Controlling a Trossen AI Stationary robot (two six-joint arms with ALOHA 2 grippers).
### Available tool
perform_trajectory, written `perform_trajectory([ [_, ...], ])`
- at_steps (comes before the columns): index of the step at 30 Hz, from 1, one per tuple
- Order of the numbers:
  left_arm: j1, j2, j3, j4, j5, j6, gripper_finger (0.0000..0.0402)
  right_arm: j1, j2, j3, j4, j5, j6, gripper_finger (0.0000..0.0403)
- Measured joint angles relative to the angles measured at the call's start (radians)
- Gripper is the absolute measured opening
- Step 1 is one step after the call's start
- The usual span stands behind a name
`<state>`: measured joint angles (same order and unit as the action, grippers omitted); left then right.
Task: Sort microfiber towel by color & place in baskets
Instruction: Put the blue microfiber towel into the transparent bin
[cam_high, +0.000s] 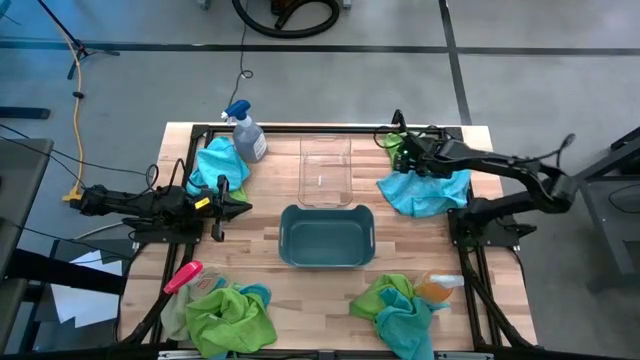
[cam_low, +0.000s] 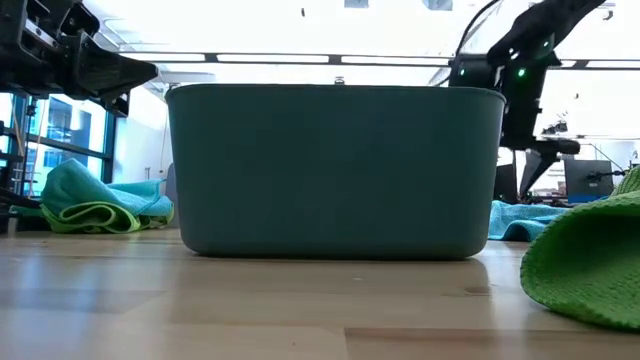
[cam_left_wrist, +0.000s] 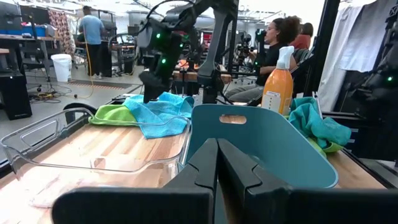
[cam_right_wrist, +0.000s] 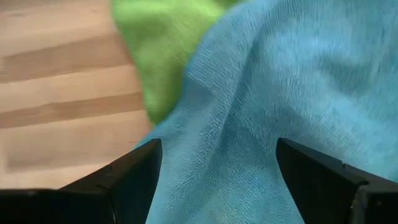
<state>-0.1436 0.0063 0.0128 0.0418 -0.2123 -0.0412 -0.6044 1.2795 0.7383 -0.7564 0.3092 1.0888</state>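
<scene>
Microfiber towels lie in four heaps on the table: turquoise over lime at the far right (cam_high: 425, 190), far left and near right (cam_high: 395, 308), lime over turquoise at the near left. The clear basket (cam_high: 325, 172) and the dark teal basket (cam_high: 327, 236) stand mid-table. My right gripper (cam_high: 400, 165) is open and points steeply down over the far-right heap, with a turquoise towel (cam_right_wrist: 249, 124) and a lime towel (cam_right_wrist: 161, 56) below its fingers. My left gripper (cam_left_wrist: 217, 168) is shut with nothing in it and stays level at the table's left, pointing toward the baskets. My right gripper stands open over the turquoise towel's folds (cam_right_wrist: 217, 155), coming from above and slanting down. Whether its fingertips (cam_right_wrist: 134, 171) touch the cloth, I cannot tell.
A spray bottle with a blue trigger (cam_high: 247, 133) stands at the far left beside the clear basket. A pink-topped spray bottle lies near the near-left heap, and an orange bottle (cam_high: 440, 288) by the near-right heap. People are in the room beyond the table.
</scene>
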Motion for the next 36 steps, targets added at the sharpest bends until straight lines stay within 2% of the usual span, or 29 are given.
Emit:
perform_trajectory([
  [8,0.000,0.000,0.000,0.000,0.000,0.000,0.0000,-0.004,0.137,0.000,0.039,0.009,0.108,0.0313],
  [12,0.000,0.000,0.000,0.000,0.000,0.000,0.0000,-0.015,0.171,0.000,0.050,0.015,0.112,0.0283],
  [15,0.000,0.000,0.000,0.000,0.000,0.000,0.0000,-0.018,0.181,0.000,0.054,0.016,0.112,0.0224],
  [17,0.000,0.000,0.000,0.000,0.000,0.000,0.0000,-0.018,0.180,0.000,0.055,0.016,0.108,0.0165],
  [20,0.000,0.000,0.000,0.000,0.000,0.000,0.0000,-0.016,0.163,0.000,0.055,0.016,0.062,0.0055],
  [22,0.000,0.000,0.000,0.000,0.000,0.000,0.0000,-0.013,0.143,0.000,0.054,0.016,0.011,0.0016],
  [25,0.000,0.000,0.000,0.000,0.000,0.000,0.0000,-0.009,0.092,0.000,0.038,0.001,-0.014,0.0021],
  [28,0.000,0.000,0.000,0.000,0.000,0.000,0.0000,0.004,0.017,0.000,0.031,-0.004,-0.050,0.0005],
  [36,0.000,0.000,0.000,0.000,0.000,0.000,0.0000,0.057,-0.260,0.054,0.074,-0.005,-0.185,0.0002],
])
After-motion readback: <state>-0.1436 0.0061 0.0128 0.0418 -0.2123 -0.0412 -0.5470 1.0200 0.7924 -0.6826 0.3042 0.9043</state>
